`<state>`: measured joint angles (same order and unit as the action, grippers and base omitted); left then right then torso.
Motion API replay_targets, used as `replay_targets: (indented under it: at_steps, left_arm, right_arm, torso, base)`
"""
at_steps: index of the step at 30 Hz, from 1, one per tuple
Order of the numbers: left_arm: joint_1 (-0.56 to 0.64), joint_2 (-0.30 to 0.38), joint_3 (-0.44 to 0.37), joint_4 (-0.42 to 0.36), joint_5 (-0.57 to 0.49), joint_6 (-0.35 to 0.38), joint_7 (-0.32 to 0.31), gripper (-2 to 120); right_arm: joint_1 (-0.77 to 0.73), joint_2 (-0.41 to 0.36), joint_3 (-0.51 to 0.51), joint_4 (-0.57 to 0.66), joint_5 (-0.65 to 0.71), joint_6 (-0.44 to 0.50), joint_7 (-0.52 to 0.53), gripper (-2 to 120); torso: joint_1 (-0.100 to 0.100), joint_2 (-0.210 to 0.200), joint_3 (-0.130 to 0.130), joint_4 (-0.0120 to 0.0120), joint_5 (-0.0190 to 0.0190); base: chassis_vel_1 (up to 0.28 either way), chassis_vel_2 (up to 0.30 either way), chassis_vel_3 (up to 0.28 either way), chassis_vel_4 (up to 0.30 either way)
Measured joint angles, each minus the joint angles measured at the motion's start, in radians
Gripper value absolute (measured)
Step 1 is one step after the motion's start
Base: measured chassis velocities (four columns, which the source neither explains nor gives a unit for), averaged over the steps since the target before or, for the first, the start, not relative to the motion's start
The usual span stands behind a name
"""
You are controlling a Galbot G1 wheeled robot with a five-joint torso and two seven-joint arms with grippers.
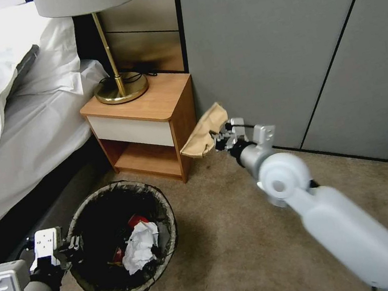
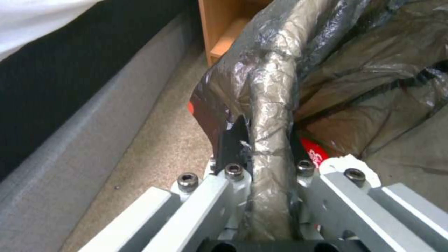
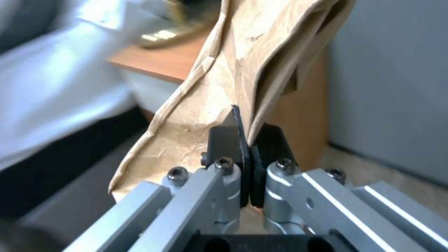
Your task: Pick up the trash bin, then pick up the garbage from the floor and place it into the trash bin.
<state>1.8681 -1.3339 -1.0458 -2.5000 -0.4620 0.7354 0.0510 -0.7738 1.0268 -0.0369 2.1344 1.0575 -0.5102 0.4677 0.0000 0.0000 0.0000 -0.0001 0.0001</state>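
The trash bin (image 1: 165, 265) with its dark bag liner sits low at my left over the carpet, a white tissue wad (image 1: 140, 246) and a red wrapper (image 1: 137, 219) inside it. My left gripper (image 1: 70, 243) is shut on the bin's liner-covered rim (image 2: 273, 115). My right gripper (image 1: 217, 141) is held up in the air beside the nightstand, shut on a crumpled tan paper bag (image 1: 204, 132) (image 3: 224, 80), a piece of the garbage. The bag hangs beyond and to the right of the bin. In the left wrist view a red wrapper (image 2: 312, 148) shows just inside the rim.
A wooden nightstand (image 1: 152, 122) with a brass lamp (image 1: 119, 86) stands just behind the bin. The bed (image 1: 19, 131) runs along the left. Grey wall panels (image 1: 286, 46) close the back and right. Open carpet (image 1: 231, 241) lies between the bin and the right arm.
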Motion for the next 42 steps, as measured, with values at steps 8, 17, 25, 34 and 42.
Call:
replay_targets:
  at_steps: [8, 17, 25, 34, 42]
  left_arm:
    - [0.001, 0.002, 0.013, 0.0, 0.0, 0.0, -0.002, 1]
    - [0.003, 0.006, 0.013, 0.0, 0.001, 0.0, -0.004, 1]
    - [0.003, 0.007, 0.015, 0.0, 0.002, 0.0, -0.004, 1]
    - [0.003, 0.009, 0.014, 0.0, 0.004, 0.0, -0.004, 1]
    - [0.002, 0.011, 0.015, 0.0, 0.004, 0.0, -0.004, 1]
  right_arm:
    - [0.068, -0.03, -0.11, 0.138, -0.028, -0.035, -0.181, 0]
    - [0.112, -0.032, -0.193, 0.157, -0.046, -0.091, -0.242, 0]
    - [0.177, -0.022, -0.318, 0.16, -0.075, -0.108, -0.27, 0]
    - [0.199, -0.013, -0.412, 0.124, -0.14, -0.123, -0.296, 0]
    - [0.199, 0.017, -0.464, 0.082, -0.208, -0.123, -0.297, 0]
  torso:
    - [0.0, 0.0, 0.0, 0.0002, -0.0002]
    - [0.0, 0.0, 0.0, 0.0001, -0.0002]
    - [0.0, 0.0, 0.0, 0.0001, -0.0002]
    - [0.0, 0.0, 0.0, 0.0, -0.0002]
    - [0.0, 0.0, 0.0, 0.0001, -0.0002]
  base:
    - [0.0, 0.0, 0.0, 0.0]
    - [0.0, 0.0, 0.0, 0.0]
    - [0.0, 0.0, 0.0, 0.0]
    - [0.0, 0.0, 0.0, 0.0]
    - [0.0, 0.0, 0.0, 0.0]
